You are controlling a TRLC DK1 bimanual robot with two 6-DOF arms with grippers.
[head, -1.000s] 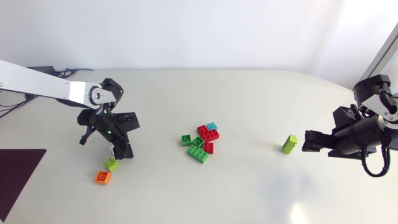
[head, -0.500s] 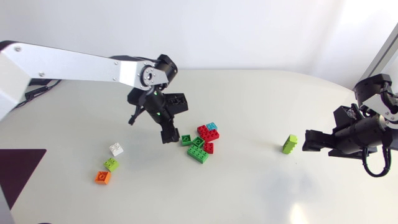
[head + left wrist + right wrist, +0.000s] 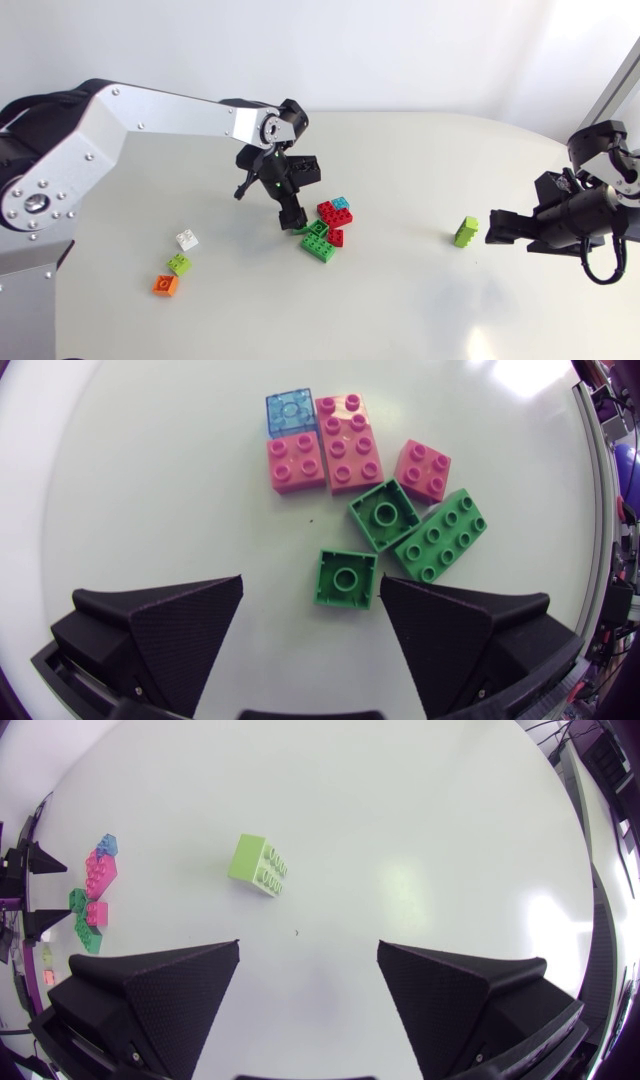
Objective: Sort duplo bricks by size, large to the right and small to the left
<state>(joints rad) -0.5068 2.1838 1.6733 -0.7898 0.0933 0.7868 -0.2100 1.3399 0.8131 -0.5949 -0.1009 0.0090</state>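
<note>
The small green brick (image 3: 346,577) lies upside down on the table (image 3: 150,480), between the fingertips of my left gripper (image 3: 310,588). The jaws are spread wide. The brick sits close to one finger, and I cannot tell whether they touch.

Just ahead of it lies a second green brick (image 3: 384,515) of the same size, with a long green brick (image 3: 440,535) beside that one. Further ahead are the red bricks: one long red brick (image 3: 349,440) with a small red brick (image 3: 296,463) against its side and another small one (image 3: 422,468) near its other side. A pale blue brick (image 3: 290,412) lies next to them.

On the table's left side, well apart from this pile, lie a white brick (image 3: 186,240), a lime brick (image 3: 179,263) and an orange brick (image 3: 165,285).

On the right side a long lime brick (image 3: 260,865) lies alone, ahead of my right gripper (image 3: 308,948) and apart from it. That gripper's jaws are spread too.
</note>
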